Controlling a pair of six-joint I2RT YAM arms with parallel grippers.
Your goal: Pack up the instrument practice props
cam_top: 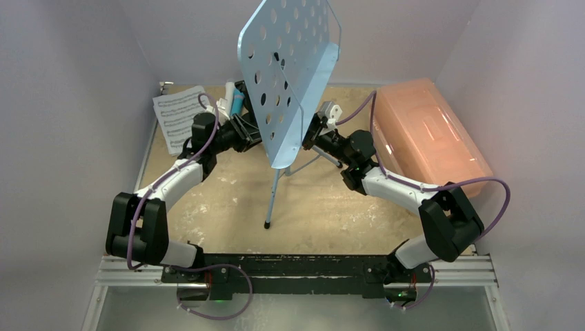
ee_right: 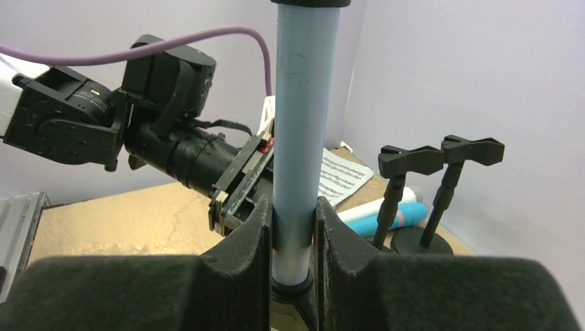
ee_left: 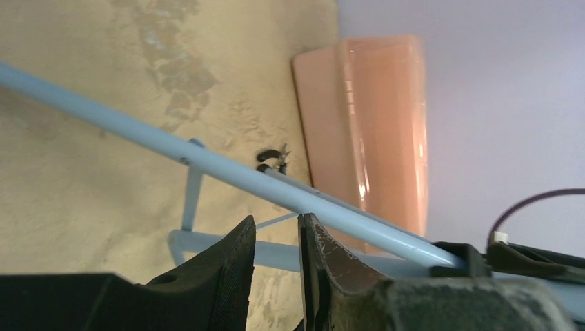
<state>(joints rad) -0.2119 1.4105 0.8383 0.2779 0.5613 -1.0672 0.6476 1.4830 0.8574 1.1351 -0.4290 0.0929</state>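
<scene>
The light-blue perforated music rack (cam_top: 290,69) stands upright in the middle of the sandy surface (cam_top: 221,207), its desk tilted back toward the left wall and its tripod legs (cam_top: 273,196) spread beneath it, one black-tipped foot planted toward the near edge. The right gripper (ee_right: 292,207) is clamped on the rack's pole (ee_right: 300,124), a finger pressed to each side of the tube high on the shaft. The left gripper (ee_left: 277,227) reaches in from the other side, close beside the pole; its fingers stand a narrow gap apart with nothing seen between them (the blue tubes in its wrist view pass beyond the tips, not through them). The sheet-music pages (cam_top: 176,114) lie flat in the far left corner. Just beside them, toward the rack, the white microphone (ee_right: 365,208) and the blue microphone (ee_right: 394,217) lie side by side, touching. The two black mic holders (ee_right: 407,162) stand upright just beside the microphones on round bases, clips at the top. The pink box (cam_top: 428,131) sits along the right wall, lid on, well apart from the rack. Small black-handled pliers (ee_left: 274,158) lie on the surface between the rack's legs and the box.
</scene>
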